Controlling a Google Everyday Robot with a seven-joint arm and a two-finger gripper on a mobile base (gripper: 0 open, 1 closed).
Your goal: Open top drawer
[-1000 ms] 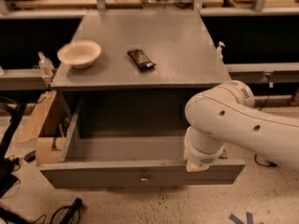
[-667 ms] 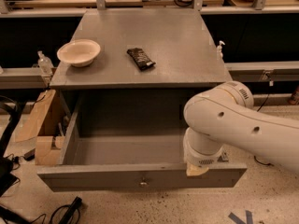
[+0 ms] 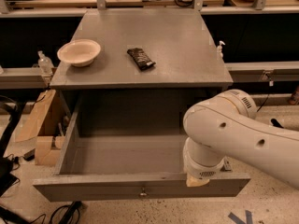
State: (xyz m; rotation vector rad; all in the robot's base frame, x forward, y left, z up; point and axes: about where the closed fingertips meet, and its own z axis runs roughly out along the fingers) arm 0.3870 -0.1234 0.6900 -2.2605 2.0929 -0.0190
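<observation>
Where the floor meets the left side of the desk [image 3: 187,36], 1 cardboard box [image 3: 39,125] leans, flaps open. 1 small clear bottle [image 3: 44,63] stands just off the desk's left edge, on a rail.

Desk top, left to right:
- 1 pale bowl [image 3: 78,52], upright, near the left edge.
- 1 dark flat packet [image 3: 141,59], lying at a slant, about mid-desk, well apart from the bowl.
- 1 small pump bottle [image 3: 219,48] just past the right edge; whether it stands on the desk or behind it, cannot tell.

Under the desk's front edge: the top drawer [image 3: 93,189], 1 seen. It stands open, box drawn well out from under the desk top toward the camera. Front is flat, plain grey, wide. 1 small round metal knob [image 3: 142,191] sits at the centre of the front. Box is deep, grey inside, with the left side wall and the floor in view. The drawer sits a little askew, left corner nearer the camera than the right.

Right side: 1 white robot arm [image 3: 243,139] comes in from the right edge of the view and bends down to the drawer. The gripper [image 3: 197,180] is at the top edge of the drawer front, right of the knob, mostly hidden under the arm's wrist. Open or closed: cannot tell.
</observation>
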